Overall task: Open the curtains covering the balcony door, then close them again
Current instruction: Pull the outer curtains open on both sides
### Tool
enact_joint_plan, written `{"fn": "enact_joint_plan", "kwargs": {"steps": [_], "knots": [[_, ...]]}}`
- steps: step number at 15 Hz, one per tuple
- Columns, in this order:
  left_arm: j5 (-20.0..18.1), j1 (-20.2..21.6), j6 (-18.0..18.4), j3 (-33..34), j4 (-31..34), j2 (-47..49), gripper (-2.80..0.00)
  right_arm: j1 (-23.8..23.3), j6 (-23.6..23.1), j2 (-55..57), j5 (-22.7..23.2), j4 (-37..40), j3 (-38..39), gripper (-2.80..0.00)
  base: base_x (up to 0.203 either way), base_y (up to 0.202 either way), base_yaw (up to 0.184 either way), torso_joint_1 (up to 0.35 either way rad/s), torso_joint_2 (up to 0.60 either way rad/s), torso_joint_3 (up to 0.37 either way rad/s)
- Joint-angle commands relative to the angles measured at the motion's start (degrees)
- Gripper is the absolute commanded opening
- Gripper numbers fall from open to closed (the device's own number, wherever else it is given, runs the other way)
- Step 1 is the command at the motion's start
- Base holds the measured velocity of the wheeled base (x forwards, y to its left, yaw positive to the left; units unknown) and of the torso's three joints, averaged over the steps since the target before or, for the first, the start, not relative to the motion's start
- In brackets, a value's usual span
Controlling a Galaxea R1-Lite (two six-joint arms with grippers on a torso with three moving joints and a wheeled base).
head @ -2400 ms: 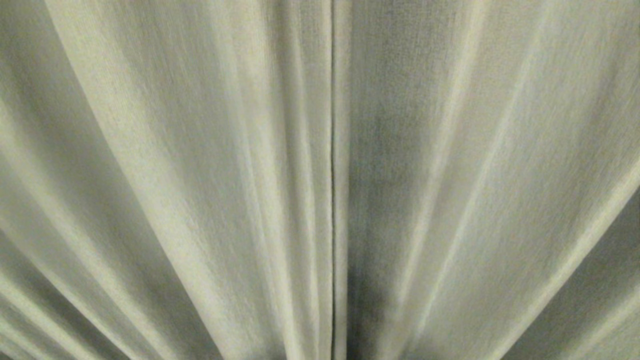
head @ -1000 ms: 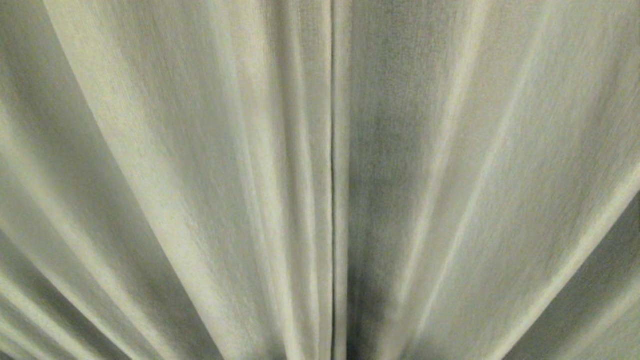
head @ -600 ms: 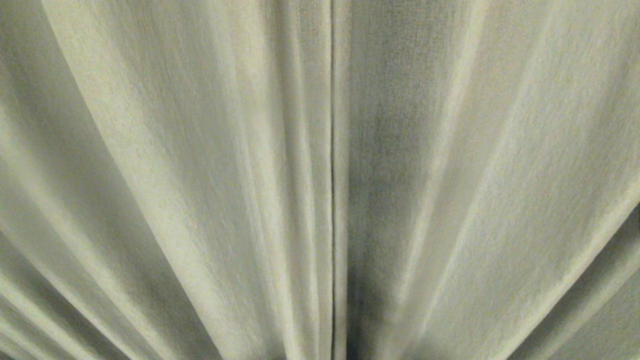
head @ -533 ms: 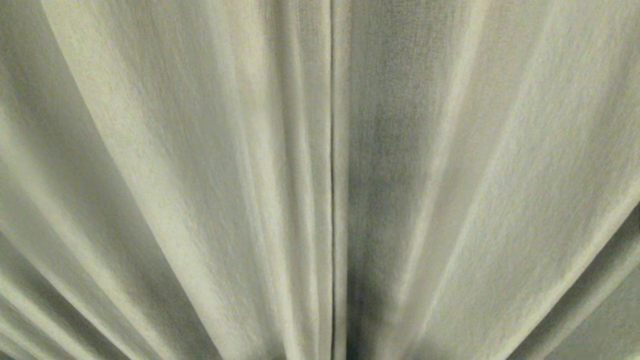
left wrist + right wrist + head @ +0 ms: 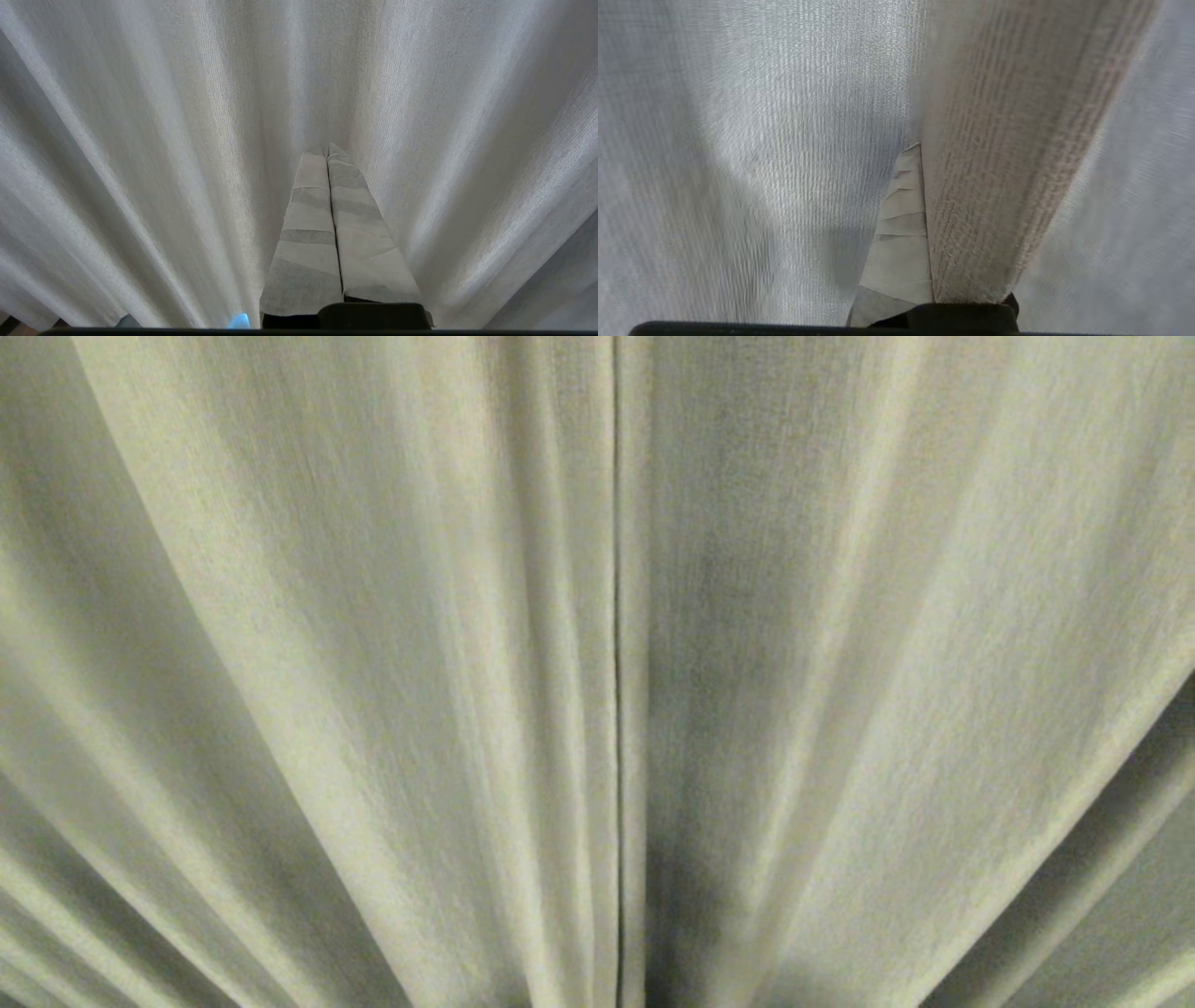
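Pleated beige-grey fabric fills the whole head view: the curtains (image 5: 373, 672) hang drawn together, their two panels meeting at a dark vertical seam (image 5: 617, 709) running from twelve to six o'clock just right of centre, and the balcony door behind them cannot be seen. The right gripper (image 5: 924, 154) has its taped fingers pinched on a fold of the curtain, one finger hidden behind the cloth, while the left gripper (image 5: 327, 151) sits closed and empty, pointing at the drape. To open well, I judge the pull should run sideways along the rail, steady and level, not downward, so the fold does not slip free.
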Motion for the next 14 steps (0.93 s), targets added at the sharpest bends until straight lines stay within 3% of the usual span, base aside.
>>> {"fn": "enact_joint_plan", "kwargs": {"steps": [1, 10, 14], "knots": [[0.0, 0.0, 0.0, 0.0, 0.0, 0.0, -2.80, 0.0, -0.2, -0.9, 0.1, -0.2, 0.3, -2.80, 0.000, 0.000, 0.000, 0.000, 0.00, 0.000], [0.0, 0.0, 0.0, 0.0, 0.0, 0.0, -2.80, -0.6, -0.3, -2.5, -0.2, -0.3, -0.3, -2.80, 0.000, 0.000, 0.000, 0.000, 0.00, 0.000], [0.0, 0.0, 0.0, 0.0, 0.0, 0.0, -2.80, -5.0, -0.2, -2.6, -0.2, 0.3, -1.8, -2.80, 0.000, 0.000, 0.000, 0.000, 0.00, 0.000]]}}
